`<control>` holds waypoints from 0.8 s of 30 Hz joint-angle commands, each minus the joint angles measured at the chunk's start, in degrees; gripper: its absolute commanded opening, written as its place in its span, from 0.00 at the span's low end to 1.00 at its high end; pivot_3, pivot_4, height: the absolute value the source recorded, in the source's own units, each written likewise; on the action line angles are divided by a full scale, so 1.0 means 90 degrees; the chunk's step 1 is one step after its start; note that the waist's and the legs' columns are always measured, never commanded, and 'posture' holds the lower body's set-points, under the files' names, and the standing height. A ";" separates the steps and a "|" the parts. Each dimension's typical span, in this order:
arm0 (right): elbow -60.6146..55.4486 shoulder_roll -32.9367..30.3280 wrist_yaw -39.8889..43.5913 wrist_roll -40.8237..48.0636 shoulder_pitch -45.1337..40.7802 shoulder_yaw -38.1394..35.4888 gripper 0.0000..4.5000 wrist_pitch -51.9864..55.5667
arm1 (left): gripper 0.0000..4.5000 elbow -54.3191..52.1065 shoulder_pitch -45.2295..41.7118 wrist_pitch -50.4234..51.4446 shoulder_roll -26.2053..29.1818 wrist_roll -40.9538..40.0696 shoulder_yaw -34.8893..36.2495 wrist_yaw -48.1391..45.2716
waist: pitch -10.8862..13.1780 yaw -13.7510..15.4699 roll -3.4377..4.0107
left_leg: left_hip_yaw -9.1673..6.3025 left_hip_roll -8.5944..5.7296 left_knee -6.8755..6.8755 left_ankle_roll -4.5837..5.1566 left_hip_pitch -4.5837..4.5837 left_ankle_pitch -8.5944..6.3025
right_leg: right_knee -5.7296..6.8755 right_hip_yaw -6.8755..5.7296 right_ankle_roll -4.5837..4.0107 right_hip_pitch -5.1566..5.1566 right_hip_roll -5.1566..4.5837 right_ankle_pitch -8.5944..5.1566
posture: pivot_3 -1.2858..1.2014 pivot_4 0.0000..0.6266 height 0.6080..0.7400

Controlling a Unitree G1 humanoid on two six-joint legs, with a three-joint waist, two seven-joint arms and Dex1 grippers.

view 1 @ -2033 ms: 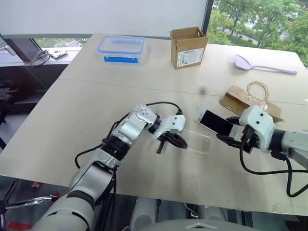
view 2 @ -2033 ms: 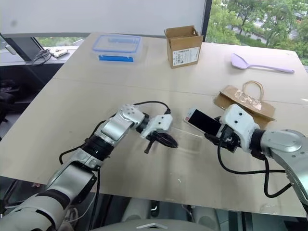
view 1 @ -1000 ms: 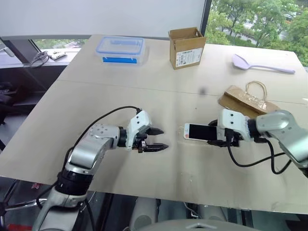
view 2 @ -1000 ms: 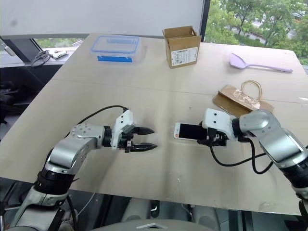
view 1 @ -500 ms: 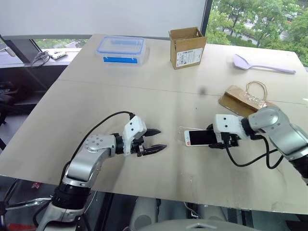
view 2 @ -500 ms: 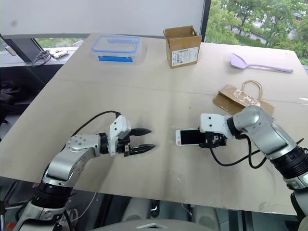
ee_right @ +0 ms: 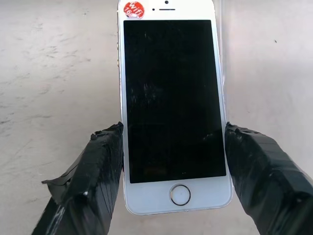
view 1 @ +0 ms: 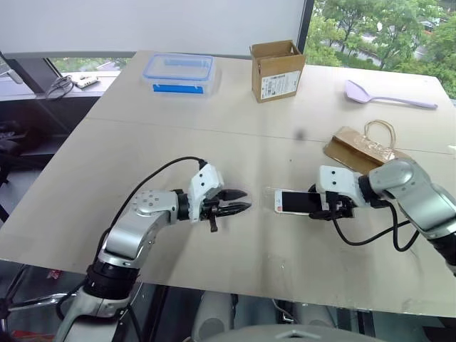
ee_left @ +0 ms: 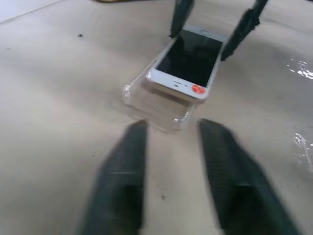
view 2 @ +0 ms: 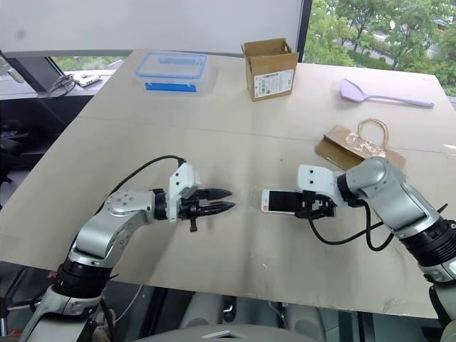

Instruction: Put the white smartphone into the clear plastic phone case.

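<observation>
- Two grippers over the counter, then. What is the right gripper doing?
- Its two black fingers pinch the phone by its long edges, near the end with the round button. The screen faces up and is dark; a small red sticker sits at the far end.
- And the case?
- It lies on the counter under the phone's free end. From the left wrist, that end of the phone rests on or just over the clear shell, tilted a little, and the case's near rim and corners stick out past it. I cannot tell whether the phone is seated inside the rim.
- Where is the left gripper?
- Just to the left of the case, pointing across at it, apart from both case and phone. From the head its fingers look partly open, and a clear gap between the tips shows from its own wrist. They hold nothing.
- Anything else on the counter?
- Well apart, at the far side: a clear box with a blue-rimmed lid, an open cardboard box and a pale purple spoon. A flattened brown paper bag with handles lies just behind the right arm.
</observation>
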 commanded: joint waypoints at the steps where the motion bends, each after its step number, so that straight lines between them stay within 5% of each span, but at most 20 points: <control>1: -0.0296 -0.0056 -0.0064 0.0097 -0.0016 -0.0299 0.62 0.0233 | 0.00 0.0202 -0.0175 -0.0103 -0.0030 0.0214 -0.0233 0.0070 | 0.0000 0.0004 0.0000 | -0.0001 0.0000 0.0000 0.0000 0.0000 0.0000 | 0.0000 0.0000 0.0000 0.0000 0.0000 0.0000 | 0.52 0.24 1.00; 24: -0.0567 0.0252 -0.0426 -0.0195 -0.0174 0.0114 0.62 0.1220 | 0.00 0.1032 -0.0458 -0.0463 -0.0510 0.0831 -0.0659 0.0322 | -0.0002 -0.0003 0.0000 | -0.0002 0.0000 0.0006 0.0000 0.0002 0.0000 | 0.0013 0.0001 0.0000 -0.0001 0.0000 0.0000 | 0.52 0.24 1.00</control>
